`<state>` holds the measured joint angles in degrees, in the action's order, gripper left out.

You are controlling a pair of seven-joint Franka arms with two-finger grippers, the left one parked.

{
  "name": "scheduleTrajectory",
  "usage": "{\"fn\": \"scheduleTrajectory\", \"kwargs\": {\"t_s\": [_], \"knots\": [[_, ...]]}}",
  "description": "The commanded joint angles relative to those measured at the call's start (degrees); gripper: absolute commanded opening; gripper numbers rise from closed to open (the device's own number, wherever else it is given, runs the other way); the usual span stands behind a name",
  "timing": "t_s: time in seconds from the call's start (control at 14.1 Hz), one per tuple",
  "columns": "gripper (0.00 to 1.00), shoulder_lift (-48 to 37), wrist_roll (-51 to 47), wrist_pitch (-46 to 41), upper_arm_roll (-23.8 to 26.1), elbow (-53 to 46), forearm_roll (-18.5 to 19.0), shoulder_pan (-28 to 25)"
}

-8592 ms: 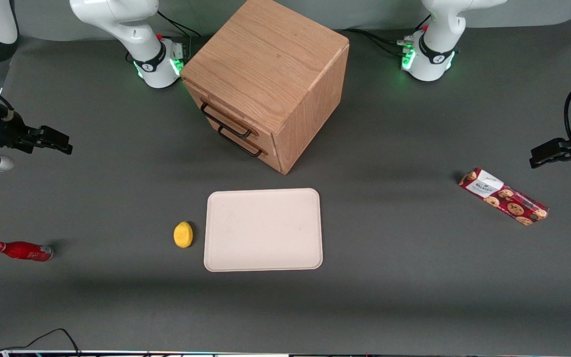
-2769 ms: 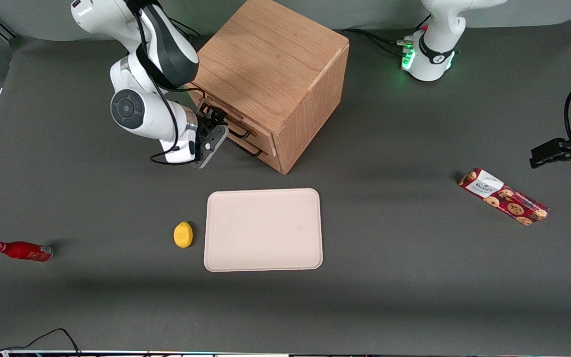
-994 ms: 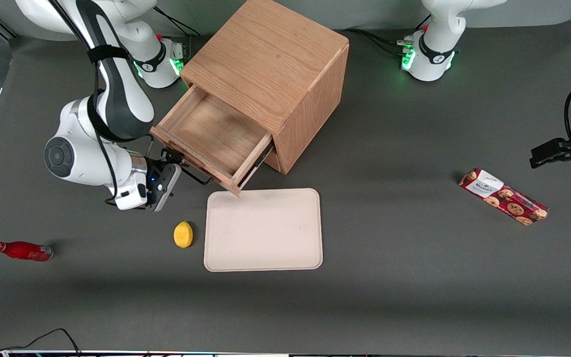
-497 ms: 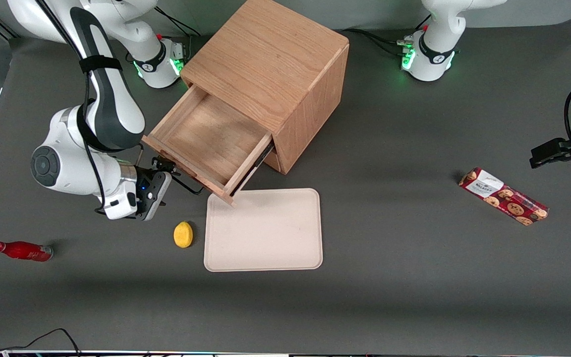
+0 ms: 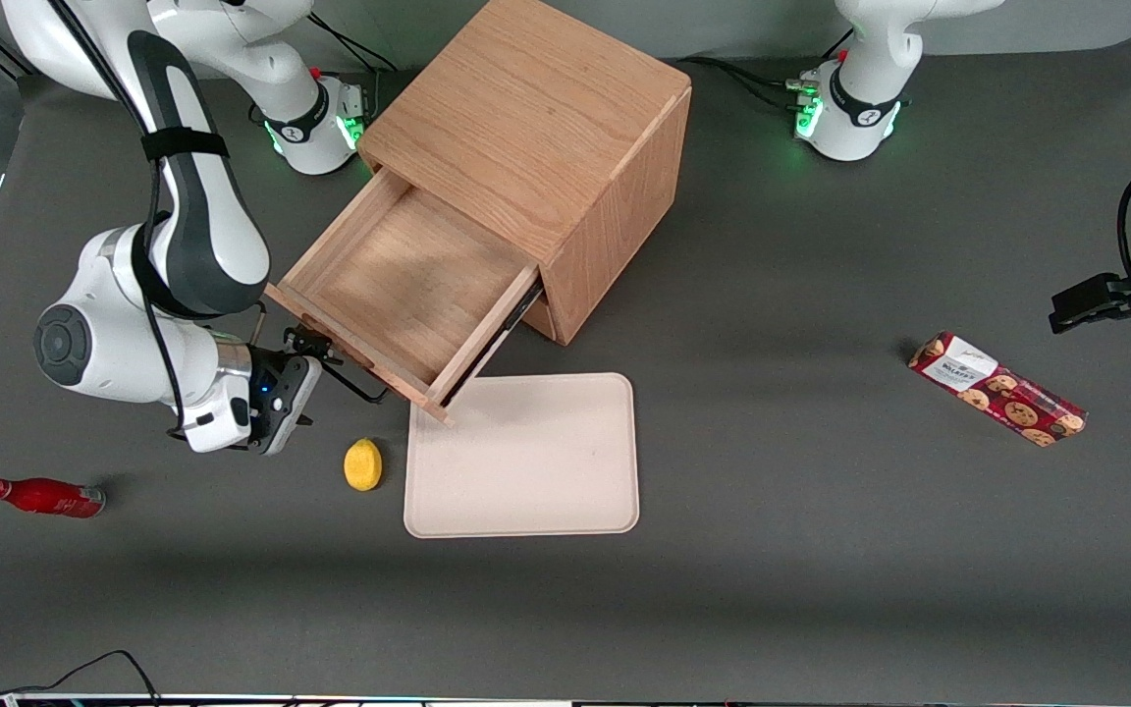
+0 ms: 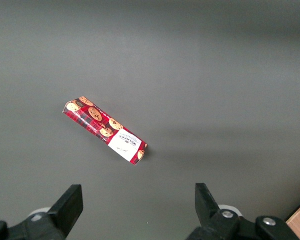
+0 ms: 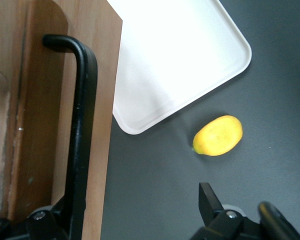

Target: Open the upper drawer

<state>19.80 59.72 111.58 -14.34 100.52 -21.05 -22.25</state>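
Evidently the claw point(image 5: 313, 350) stood with its fingers spread wide at the front of the upper drawer point(image 5: 408, 285), not clamped on anything. In the right wrist view the black bar handle point(image 7: 80, 125) ran between the two fingers, close to one of them and well apart from its fellow; whether it touched that finger could not be told. The handle's long axis lay along the drawer's front panel, across the line of pull.

The drawer was drawn far out of the cabinet point(image 5: 526, 128), its shallow tray bare inside, so the opening looked done or nearly so. Any further pull would have needed only the open claw's finger hooked behind the bar and drawn straight away from the cabinet's front. A retreat needed the finger lifted clear of the bar before a backing-off along that same line.

Outward from the cabinet's front, a pale tray point(image 5: 521, 457) lay on the table point(image 5: 772, 589), the drawer's near corner overhanging its edge. A lemon point(image 5: 362, 464) sat just beside the tray, near the claw's line of retreat. A red bottle point(image 5: 40, 497) lay toward the working arm's end, and a cookie packet point(image 5: 997, 390) toward the parked arm's end.
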Motion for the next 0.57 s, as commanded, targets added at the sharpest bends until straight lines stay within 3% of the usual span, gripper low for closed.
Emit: {"fn": "scheduleTrajectory", "kwargs": {"t_s": [0.0,0.5], "knots": [[1.0,1.91,2.85,-0.57,-0.16,-2.87,-0.66,1.24],[1.0,2.09,2.68,-0.75,-0.16,-3.14,-0.92,1.33]]}}
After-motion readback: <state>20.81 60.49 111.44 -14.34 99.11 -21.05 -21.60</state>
